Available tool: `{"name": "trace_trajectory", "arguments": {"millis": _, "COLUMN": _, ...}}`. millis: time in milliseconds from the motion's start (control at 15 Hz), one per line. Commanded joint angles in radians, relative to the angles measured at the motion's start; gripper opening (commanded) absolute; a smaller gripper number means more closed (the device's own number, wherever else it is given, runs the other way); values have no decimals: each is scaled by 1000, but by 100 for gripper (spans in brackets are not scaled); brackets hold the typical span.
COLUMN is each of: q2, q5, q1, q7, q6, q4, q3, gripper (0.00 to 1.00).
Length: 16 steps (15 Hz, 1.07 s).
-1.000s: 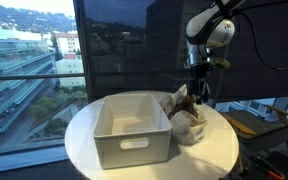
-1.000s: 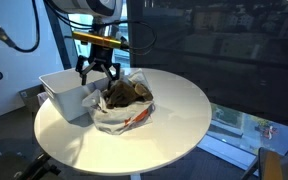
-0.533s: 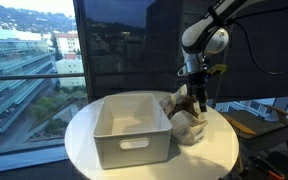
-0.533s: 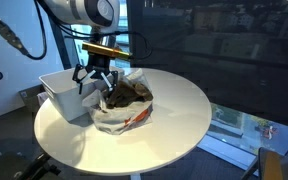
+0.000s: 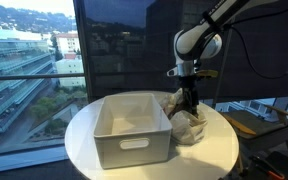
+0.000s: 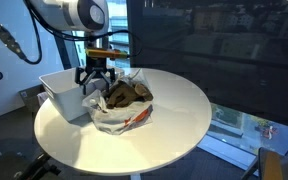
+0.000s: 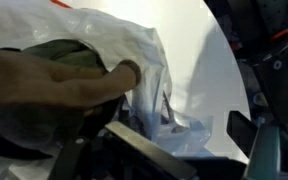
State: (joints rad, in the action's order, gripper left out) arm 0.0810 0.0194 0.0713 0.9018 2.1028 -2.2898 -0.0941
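A crumpled white plastic bag (image 5: 191, 127) (image 6: 117, 117) lies on the round white table, with a brown and olive soft bundle (image 5: 180, 103) (image 6: 128, 93) inside it. My gripper (image 5: 190, 104) (image 6: 96, 86) hangs low over the side of the bag nearest the white bin, jaws open. In the wrist view the bundle (image 7: 54, 80) fills the left, the bag's thin edge (image 7: 156, 70) stands between the gripper (image 7: 174, 142) fingers, and nothing is gripped.
A white rectangular bin (image 5: 132, 131) (image 6: 61, 88) stands right beside the bag on the round table (image 5: 219, 150) (image 6: 174, 110). A large dark window is behind. The table's rim is close on all sides.
The gripper has come down and shifted toward the bin side of the bag. The bag and the bin have not moved.
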Motion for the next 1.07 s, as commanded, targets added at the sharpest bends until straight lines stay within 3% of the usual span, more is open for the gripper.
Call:
{"name": "trace_trajectory", "arguments": {"millis": 0, "q2": 49, "q5": 9, "q1": -7, "q7": 61, "q6": 68, "q4": 17, "q3": -2, "gripper": 100}}
{"name": "trace_trajectory", "arguments": {"millis": 533, "q2": 158, "q5": -1, "q1": -32, "q7": 100, "q6": 26, "q4": 56, "q3": -4, "gripper": 100}}
{"name": "trace_trajectory", "arguments": {"millis": 600, "q2": 168, "q5": -20, "q1": -37, "q7": 108, "q6": -3, "q4": 69, "q3": -8, "gripper": 75}}
{"name": "trace_trajectory", "arguments": {"millis": 667, "q2": 173, "q5": -26, "q1": -41, "q7": 109, "q6": -21, "q4": 77, "q3": -10, "gripper": 74}}
{"name": "trace_trajectory", "arguments": {"millis": 1000, "q2": 224, "q5": -95, "q1": -57, "q7": 47, "q6": -242, "q4": 190, "q3": -4, "gripper": 35}}
